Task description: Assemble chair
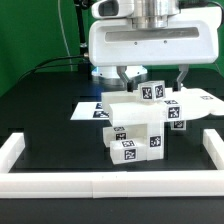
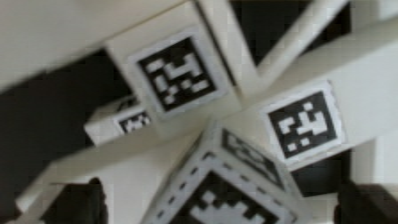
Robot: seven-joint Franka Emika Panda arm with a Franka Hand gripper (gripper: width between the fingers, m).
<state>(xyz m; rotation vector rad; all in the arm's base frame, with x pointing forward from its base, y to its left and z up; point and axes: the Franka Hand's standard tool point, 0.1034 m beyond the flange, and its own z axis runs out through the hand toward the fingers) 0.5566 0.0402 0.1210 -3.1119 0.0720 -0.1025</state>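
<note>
Jaws standing wide apart, gripper point(image 1: 153, 80) hanging low over the white chair point(image 1: 133, 128), fingers point(image 1: 121, 75) sitting on either side of its top tagged blocks, marker board point(image 1: 88, 109) lying flat behind.

One gripper point(image 1: 152, 78) with two fingers point(image 1: 119, 76). One bunch of white chair pieces point(image 1: 135, 125) packed close together, too jumbled to count one by one. Three long white rails point(image 1: 110, 184): one at each side, one in front. One marker board point(image 1: 86, 109). In the wrist view, five black-and-white tags point(image 2: 178, 72) on the chair pieces.
</note>
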